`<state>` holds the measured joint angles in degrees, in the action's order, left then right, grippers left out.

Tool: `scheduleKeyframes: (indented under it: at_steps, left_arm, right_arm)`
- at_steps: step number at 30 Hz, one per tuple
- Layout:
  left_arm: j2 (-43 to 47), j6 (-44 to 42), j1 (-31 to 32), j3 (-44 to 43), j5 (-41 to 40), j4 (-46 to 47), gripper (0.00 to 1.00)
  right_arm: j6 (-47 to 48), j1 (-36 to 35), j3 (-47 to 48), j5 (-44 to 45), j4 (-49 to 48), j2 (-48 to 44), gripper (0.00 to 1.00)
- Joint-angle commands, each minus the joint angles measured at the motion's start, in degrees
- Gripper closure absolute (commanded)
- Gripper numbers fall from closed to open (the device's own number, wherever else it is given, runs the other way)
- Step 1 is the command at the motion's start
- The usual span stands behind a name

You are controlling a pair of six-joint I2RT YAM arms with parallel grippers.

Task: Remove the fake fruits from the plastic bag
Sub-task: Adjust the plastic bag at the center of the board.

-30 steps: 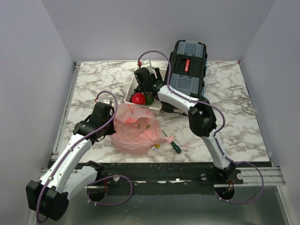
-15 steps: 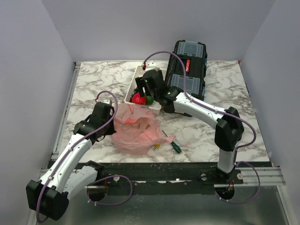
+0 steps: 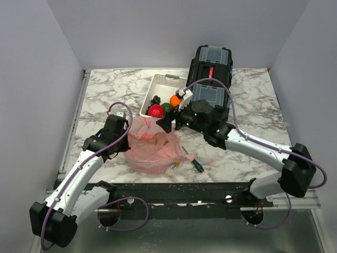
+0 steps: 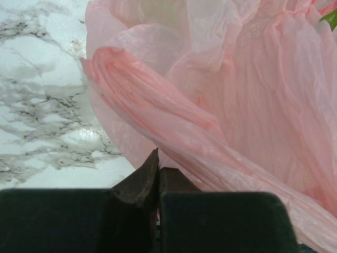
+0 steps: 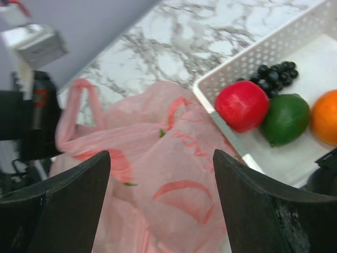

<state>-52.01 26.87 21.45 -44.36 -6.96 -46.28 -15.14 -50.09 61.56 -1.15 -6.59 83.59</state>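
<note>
The pink plastic bag (image 3: 152,146) lies crumpled on the marble in front of the white tray (image 3: 158,80). Three fake fruits lie in the tray's near end: red (image 3: 155,110), dark green (image 3: 167,107) and orange (image 3: 175,100). My left gripper (image 4: 157,163) is shut on a fold of the bag (image 4: 237,95) at its left edge. Over the bag's far right edge my right gripper (image 3: 167,124) hangs open and holds nothing. Between its fingers lies the bag (image 5: 158,200), with the red (image 5: 242,105), green (image 5: 286,118) and orange (image 5: 325,116) fruits to the right. A pale shape shows faintly through the bag.
A cluster of black grapes (image 3: 155,99) sits in the tray behind the red fruit. A black toolbox (image 3: 210,74) stands right of the tray. A green-handled screwdriver (image 3: 196,164) lies by the bag's near right corner.
My right arm has swung from over the tray back and up to the bag's far right edge, still open. The orange fruit now shows in the tray. The left arm has not moved.
</note>
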Motion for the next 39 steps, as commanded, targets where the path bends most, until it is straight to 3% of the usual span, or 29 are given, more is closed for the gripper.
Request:
scheduleKeyframes:
  at_steps: [1,6,12,15,19,23,39]
  left_arm:
    - [-0.04,0.02,0.17,-1.61,0.38,-0.14,1.00]
    - [-0.10,0.02,0.16,-1.58,0.45,0.05,1.00]
    - [-0.38,0.11,0.17,-1.63,0.06,-0.12,1.00]
    - [-0.46,0.20,0.12,-1.70,-0.06,-0.21,1.00]
    - [-0.23,0.29,0.17,-1.72,-0.41,-0.43,1.00]
    - [0.24,0.29,0.17,-1.72,-0.40,-0.31,1.00]
    - [2.34,-0.65,0.15,-1.46,3.69,0.84,1.00]
  right_arm:
    - [-1.66,-1.56,-4.99,-10.80,-9.75,-6.67,0.20]
    - [-4.74,-3.01,-12.50,-17.40,-15.24,-10.80,0.21]
    - [-8.18,-9.05,-20.86,-16.21,-26.93,-10.70,0.28]
    - [-6.44,-12.60,-19.14,-11.97,-25.65,-6.32,0.36]
    - [-5.92,-15.10,-16.07,0.37,-23.05,0.20,0.41]
    - [-7.56,-15.07,-15.64,8.19,-27.35,5.94,0.49]
    - [-8.80,-15.97,-5.90,19.52,-33.10,23.26,0.46]
